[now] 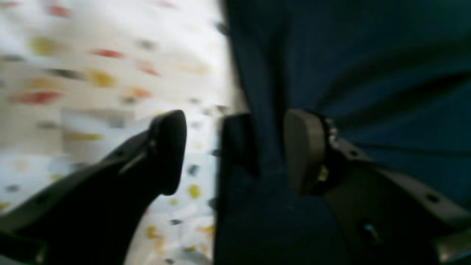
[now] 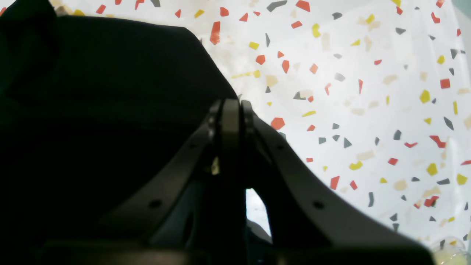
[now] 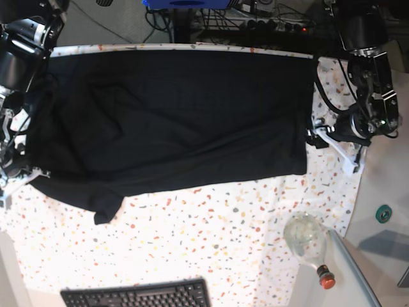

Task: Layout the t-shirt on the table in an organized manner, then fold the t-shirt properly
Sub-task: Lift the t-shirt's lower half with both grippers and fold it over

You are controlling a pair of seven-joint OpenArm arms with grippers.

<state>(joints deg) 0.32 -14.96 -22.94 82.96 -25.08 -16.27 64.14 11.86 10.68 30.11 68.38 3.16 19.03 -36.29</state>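
the t-shirt (image 3: 172,118) lies spread across the upper half of the base view on the table (image 3: 223,243), a wide dark rectangle with its long edges fairly straight. one sleeve or corner hangs out lower left, and soft creases show in the upper left part

the left gripper (image 1: 235,151) sits at the cloth's right edge in the base view. in the left wrist view its fingers (image 1: 169,147) are spread apart, one over the speckled cover, the other over the dark cloth, with the hem between them. we see nothing pinched

the right gripper (image 2: 232,110) is at the left edge of the base view. in its own wrist view the fingers are pressed together, with dark cloth beside them. whether fabric is caught between the tips we cannot tell

we judge the step as finishing the layout before folding. to do it well we would lift the left arm straight up so it does not drag the hem, then draw out the stray lower-left corner and smooth the creases. we would also keep clear of the bottle (image 3: 307,240) and keyboard (image 3: 137,295) along the lower edge
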